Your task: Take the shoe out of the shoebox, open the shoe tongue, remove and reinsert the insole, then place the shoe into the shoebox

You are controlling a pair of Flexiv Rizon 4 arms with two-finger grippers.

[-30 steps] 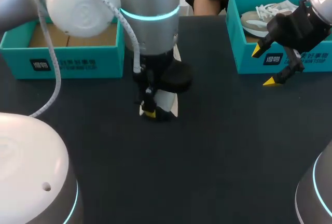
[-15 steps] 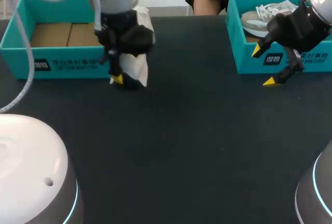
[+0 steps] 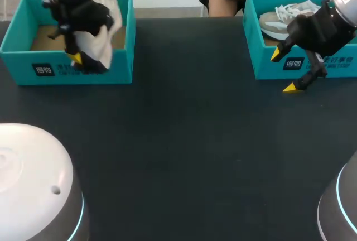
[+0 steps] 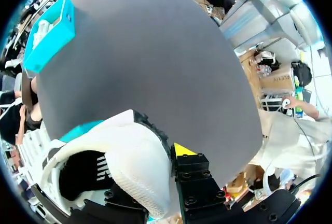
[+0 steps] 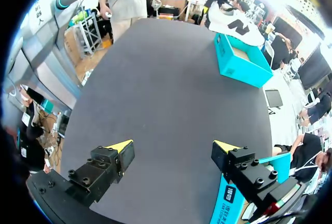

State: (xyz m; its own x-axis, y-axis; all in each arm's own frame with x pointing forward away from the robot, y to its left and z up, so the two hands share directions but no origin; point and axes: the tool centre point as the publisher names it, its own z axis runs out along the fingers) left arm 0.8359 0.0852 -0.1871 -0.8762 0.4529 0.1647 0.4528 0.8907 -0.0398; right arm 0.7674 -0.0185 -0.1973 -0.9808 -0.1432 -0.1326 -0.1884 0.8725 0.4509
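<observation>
One white mesh shoe [image 3: 103, 20], black lining inside and a black mark on its side, is hanging in my left gripper [image 3: 81, 57]. The jaws are clamped on its upper. In the left wrist view one yellow fingertip [image 4: 181, 149] presses against the outer side, and the other finger is buried under the fabric, so that's the only tip I can see. The shoe is up in the air, right over the left box [image 3: 67, 72], a teal one with a brown cardboard floor showing beneath the jaws. The left arm comes down from above the box with its fingers pointing down.

My right gripper [image 3: 283, 71] sits in front of the right box [image 3: 268, 68]. Its fingers are spread wide with nothing between them, and it's tilted so one tip is higher and near the box wall. The other shoe [image 3: 281, 19], grey and white with laces, lies in that box behind the jaws.
</observation>
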